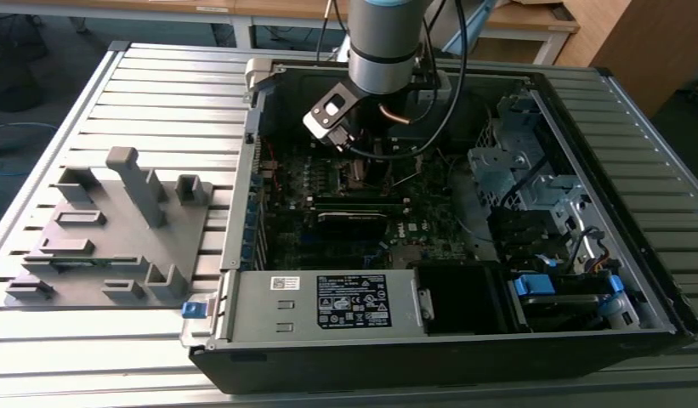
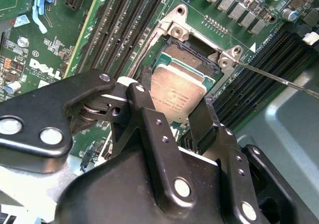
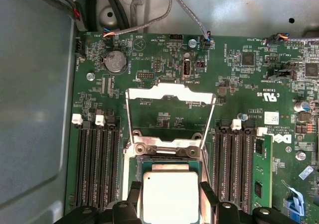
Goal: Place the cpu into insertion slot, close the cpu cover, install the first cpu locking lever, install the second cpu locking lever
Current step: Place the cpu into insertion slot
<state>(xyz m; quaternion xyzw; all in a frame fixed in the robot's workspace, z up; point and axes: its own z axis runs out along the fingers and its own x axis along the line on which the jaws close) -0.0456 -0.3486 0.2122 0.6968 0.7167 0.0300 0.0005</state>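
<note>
Two fingers (image 3: 207,200) of the gripper (image 3: 170,188) are narrowed onto opposite edges of the cpu (image 3: 171,201), holding it. The chip is at the insertion slot (image 3: 167,161), covering most of it; can't tell if it's seated. The cpu cover (image 3: 171,93) is swung open. The arm (image 1: 383,42) reaches into the computer case (image 1: 462,361).

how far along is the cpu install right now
Done: nothing finished yet. In hand: the claw grips the cpu right at the insertion slot; whether it is fully seated I cannot tell. Left: the cpu cover stands flipped open, and a locking lever sticks out unlatched, so cover and both levers remain.
</note>
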